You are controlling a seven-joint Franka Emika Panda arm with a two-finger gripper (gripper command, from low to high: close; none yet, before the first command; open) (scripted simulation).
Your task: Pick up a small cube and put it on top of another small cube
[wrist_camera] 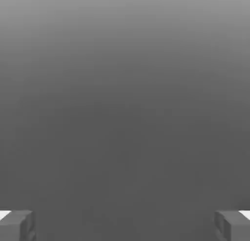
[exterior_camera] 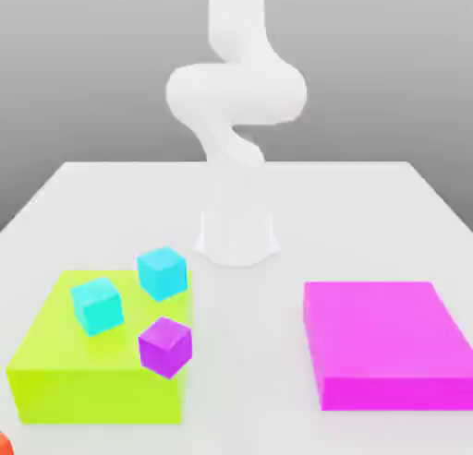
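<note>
Tool (wrist_camera: 125,225) released, fingers (wrist_camera: 17,225) spread wide, nothing between them, aimed at blank grey. Red cube (exterior_camera: 3,443) sits at the table's (exterior_camera: 369,213) near corner, far from the tool, beside the lime block (exterior_camera: 55,389) carrying 2 cyan cubes (exterior_camera: 96,305) and 1 purple cube (exterior_camera: 165,345). Judgement: tip down, centre over red, descend square.

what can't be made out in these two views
- Red-orange cube, exterior view: cut off by the picture's lower left corner, a sliver visible.
- Purple cube, exterior view: unclear whether it rests on the lime block or overhangs it.
- Gripper, hand view: fingers wide apart and open, tips cut off by the frame edge; plain grey beyond.
</note>
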